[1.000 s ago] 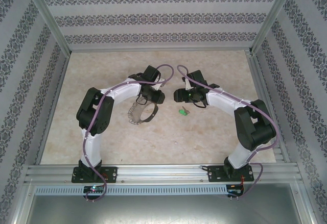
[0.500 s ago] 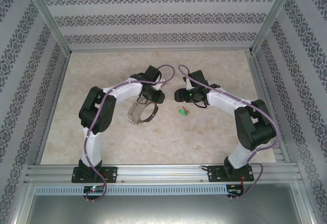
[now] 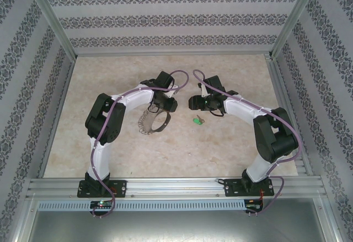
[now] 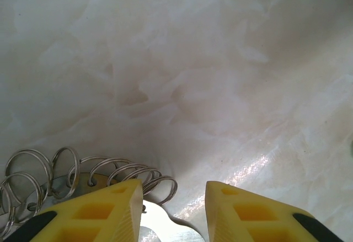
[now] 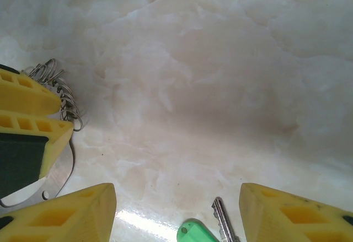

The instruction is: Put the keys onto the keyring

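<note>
Yellow-fingered, hovers part-open left gripper (image 4: 174,189) over ring, likely to steady it for threading. Hangs right gripper (image 5: 177,189) wide over green key (image 5: 193,234), seemingly lined up for pickup.

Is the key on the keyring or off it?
Off. The key lies on the table by the open right gripper, apart from the keyring.

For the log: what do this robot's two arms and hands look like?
The left arm and right arm both have white links, black joints and black bases, with a purple cable looping along each. The left hand and right hand each have two blocky yellow fingers with rectangular recesses and black strips.
</note>
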`<state>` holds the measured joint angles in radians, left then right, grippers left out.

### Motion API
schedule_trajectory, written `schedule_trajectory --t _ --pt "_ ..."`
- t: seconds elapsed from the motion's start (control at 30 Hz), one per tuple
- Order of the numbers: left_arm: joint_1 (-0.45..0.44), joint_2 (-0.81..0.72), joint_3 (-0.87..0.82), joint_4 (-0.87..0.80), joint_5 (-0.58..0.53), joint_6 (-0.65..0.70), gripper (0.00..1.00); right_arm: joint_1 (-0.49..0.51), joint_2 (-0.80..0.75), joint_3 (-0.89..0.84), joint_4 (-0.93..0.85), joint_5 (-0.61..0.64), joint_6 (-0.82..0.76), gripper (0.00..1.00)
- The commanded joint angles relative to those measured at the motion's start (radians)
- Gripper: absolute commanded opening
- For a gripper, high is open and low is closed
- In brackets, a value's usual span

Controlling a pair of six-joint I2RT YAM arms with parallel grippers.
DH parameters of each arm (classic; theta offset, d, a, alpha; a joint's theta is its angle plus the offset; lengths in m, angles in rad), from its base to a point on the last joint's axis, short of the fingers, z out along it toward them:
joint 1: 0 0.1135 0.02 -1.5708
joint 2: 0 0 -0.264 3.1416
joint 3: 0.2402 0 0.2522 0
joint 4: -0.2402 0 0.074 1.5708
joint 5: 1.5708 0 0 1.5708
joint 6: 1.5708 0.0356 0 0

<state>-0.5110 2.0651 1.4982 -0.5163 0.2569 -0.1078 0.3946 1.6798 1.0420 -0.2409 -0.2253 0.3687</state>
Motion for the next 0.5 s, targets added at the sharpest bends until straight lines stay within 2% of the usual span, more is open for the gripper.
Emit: schedule_trajectory --t 0.0,0.47 --pt "-0.007 0.021 -0.009 -0.007 -0.018 0.025 0.35 -0.005 -0.036 -0.009 0.014 -0.008 0.011 0.62" --pt "-0.006 0.011 -0.039 0.001 0.032 0.018 0.34 -0.006 -0.034 -0.001 0.015 -0.01 0.012 0.62"
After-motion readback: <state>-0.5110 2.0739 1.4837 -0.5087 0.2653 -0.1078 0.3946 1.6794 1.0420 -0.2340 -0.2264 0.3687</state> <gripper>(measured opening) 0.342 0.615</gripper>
